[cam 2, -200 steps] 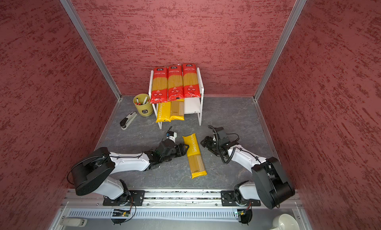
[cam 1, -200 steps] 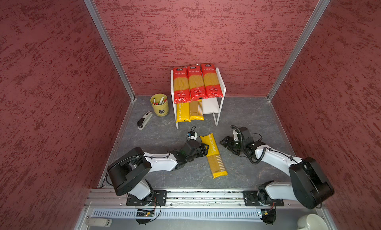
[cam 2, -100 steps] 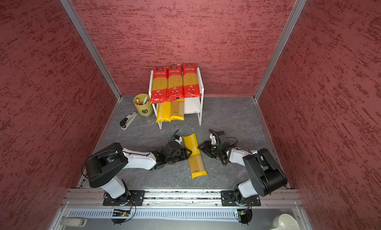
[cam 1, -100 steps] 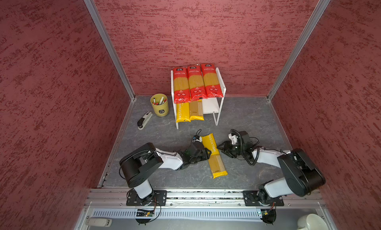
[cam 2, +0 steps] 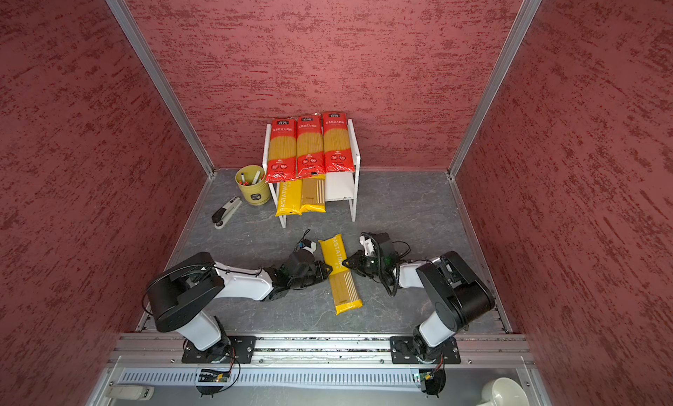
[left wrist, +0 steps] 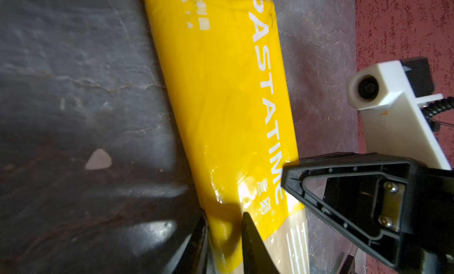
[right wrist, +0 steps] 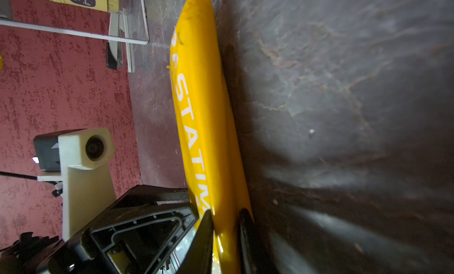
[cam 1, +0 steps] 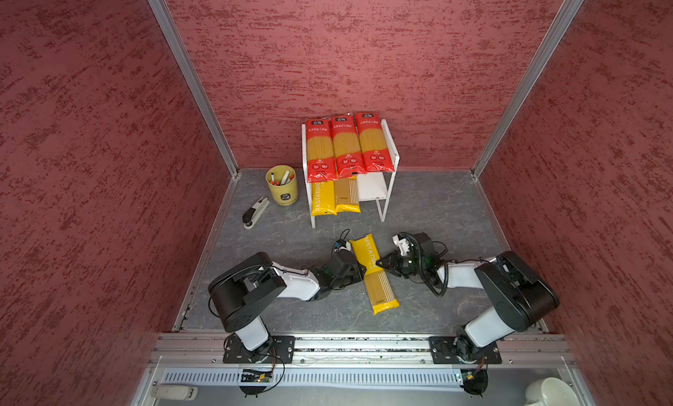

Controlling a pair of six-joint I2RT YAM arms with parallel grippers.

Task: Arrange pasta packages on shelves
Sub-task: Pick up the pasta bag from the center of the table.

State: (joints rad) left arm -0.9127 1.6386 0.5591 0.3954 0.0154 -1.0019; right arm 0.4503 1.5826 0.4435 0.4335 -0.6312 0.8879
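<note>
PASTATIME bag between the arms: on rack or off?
Off. The bag lies flat on the floor before the rack, the left end effector and right end effector clamped on its edges.

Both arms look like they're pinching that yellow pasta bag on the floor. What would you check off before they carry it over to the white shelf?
1. Left gripper shut on the loose yellow bag: ok, pinching one long edge.
2. Right gripper shut on it too: ok, on the opposite edge.
3. Room on the lower shelf: ok, bare white board beside the two shelved yellow bags.
4. Floor between bag and shelf free of things: ok.
5. Grip strong enough to lift the bag level: cannot tell.
</note>
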